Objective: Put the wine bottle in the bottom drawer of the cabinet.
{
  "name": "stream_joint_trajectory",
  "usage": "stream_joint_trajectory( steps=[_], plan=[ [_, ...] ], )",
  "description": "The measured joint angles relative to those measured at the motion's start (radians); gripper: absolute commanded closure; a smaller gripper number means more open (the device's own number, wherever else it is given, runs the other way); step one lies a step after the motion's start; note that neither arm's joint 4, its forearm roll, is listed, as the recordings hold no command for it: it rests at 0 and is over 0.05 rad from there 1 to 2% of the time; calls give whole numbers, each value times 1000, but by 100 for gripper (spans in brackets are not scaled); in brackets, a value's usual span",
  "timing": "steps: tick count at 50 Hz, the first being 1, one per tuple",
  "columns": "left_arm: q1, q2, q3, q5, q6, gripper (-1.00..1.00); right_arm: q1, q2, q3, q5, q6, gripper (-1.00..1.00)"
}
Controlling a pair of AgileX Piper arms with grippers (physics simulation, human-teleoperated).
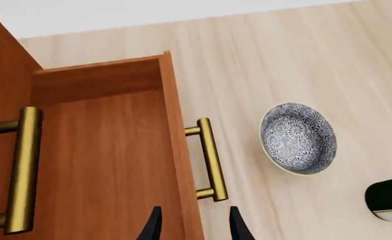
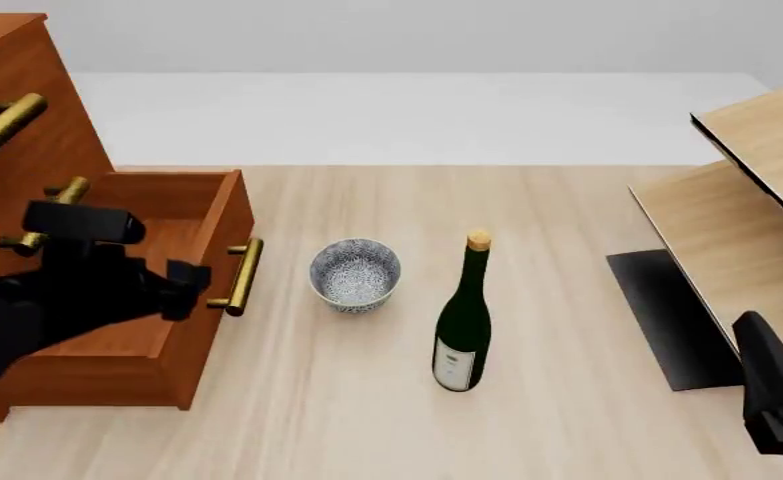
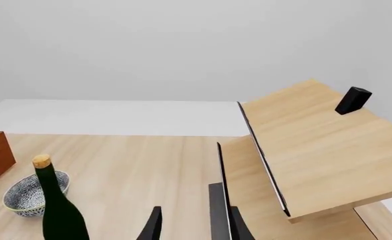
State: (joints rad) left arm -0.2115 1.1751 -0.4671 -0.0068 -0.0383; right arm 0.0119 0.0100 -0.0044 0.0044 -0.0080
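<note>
The wine bottle (image 2: pixel 463 325) stands upright on the table, dark green with a tan cork; it also shows in the right wrist view (image 3: pixel 57 212). The cabinet (image 2: pixel 31 120) stands at the left with its bottom drawer (image 2: pixel 164 205) pulled out and empty. The drawer's brass handle (image 2: pixel 242 276) faces the bottle, and shows in the left wrist view (image 1: pixel 208 159). My left gripper (image 1: pixel 194 227) is open and empty, its fingertips straddling the drawer's front board just short of the handle. My right gripper (image 3: pixel 196 227) is open and empty, well right of the bottle.
A speckled grey bowl (image 2: pixel 355 272) sits between the drawer and the bottle. A pale wood shelf unit (image 2: pixel 738 210) fills the right side, with a small black block (image 3: pixel 353 100) on top. My right arm (image 2: pixel 773 400) is low at the right edge.
</note>
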Motion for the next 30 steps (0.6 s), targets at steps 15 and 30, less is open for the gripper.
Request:
stream_joint_trajectory(
  steps=[15, 30],
  plan=[
    [-8, 44, 40, -70, -26, -100, 0, -1, 1, 1, -2, -100],
    [-24, 99, 81, -150, -51, -100, 1, -3, 1, 3, -3, -100]
  ],
)
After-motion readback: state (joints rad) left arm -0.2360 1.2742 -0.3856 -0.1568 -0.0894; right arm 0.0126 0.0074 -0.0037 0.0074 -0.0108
